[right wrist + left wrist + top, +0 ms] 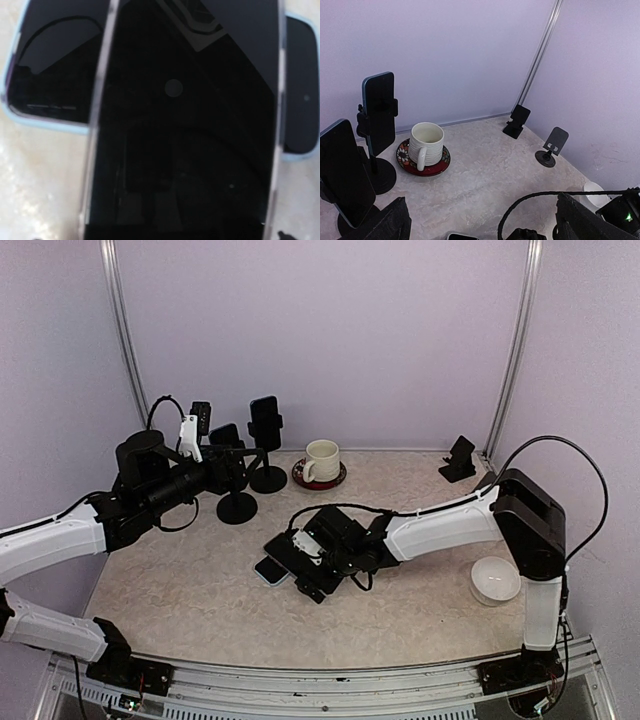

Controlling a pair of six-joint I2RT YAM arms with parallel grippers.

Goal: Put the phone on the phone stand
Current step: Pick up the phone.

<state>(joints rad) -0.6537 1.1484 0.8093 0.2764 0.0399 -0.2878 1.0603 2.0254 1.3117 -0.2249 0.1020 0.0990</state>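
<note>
The right gripper [305, 565] is hovering with its jaws spread wide over a glossy black slab phone [185, 125], which is lying flat mid-table across a second phone in a pale blue case [45, 75]; whether the fingers are touching it cannot be told. The left gripper [485, 220] is hanging wide open, holding nothing, near two black round-based stands [237, 508] carrying phones. A small black folding phone stand [460, 458] is sitting well apart at the rear right.

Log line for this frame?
right gripper: jaws open over phone | left gripper: jaws open, empty | phone: flat atop blue-cased phone
</note>
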